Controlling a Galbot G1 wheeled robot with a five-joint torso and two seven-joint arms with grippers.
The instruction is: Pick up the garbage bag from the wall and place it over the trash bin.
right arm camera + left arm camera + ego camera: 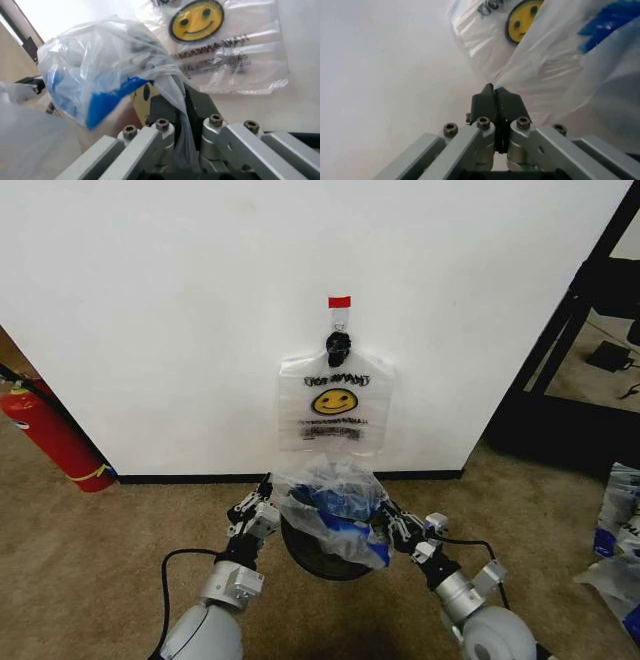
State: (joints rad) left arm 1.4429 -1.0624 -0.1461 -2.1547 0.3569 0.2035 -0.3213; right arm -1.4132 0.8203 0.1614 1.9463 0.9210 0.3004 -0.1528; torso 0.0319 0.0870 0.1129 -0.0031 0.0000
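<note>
The small round black wire-mesh trash bin [322,558] stands on the tan carpet floor [120,550] just near the plain white wall [200,310], between the two arms. A thin translucent white plastic garbage bag with blue patches [335,498] is bunched over the bin's mouth and spills down its right side; its crumpled folds cover the rim, so most of the bin's top is hidden and what lies inside cannot be made out.

The left end effector [262,502] sits at the bag's left edge; in the left wrist view its black fingers [482,105] are pressed together with a pinch of the film drawn taut from their tips. The right end effector [391,525] is at the bag's right edge; in the right wrist view a twisted strand of plastic runs down between its dark fingers [162,108], which are clamped on it.

On the wall above the bin, a flat stack of smiley-face bags with dark print [335,405] hangs from a black hook [338,344] under a small red tape strip [339,302]. A red fire extinguisher [52,436] leans at the far left, partly cut off. White-and-blue bags [618,535] lie at the right edge, also cut off.
</note>
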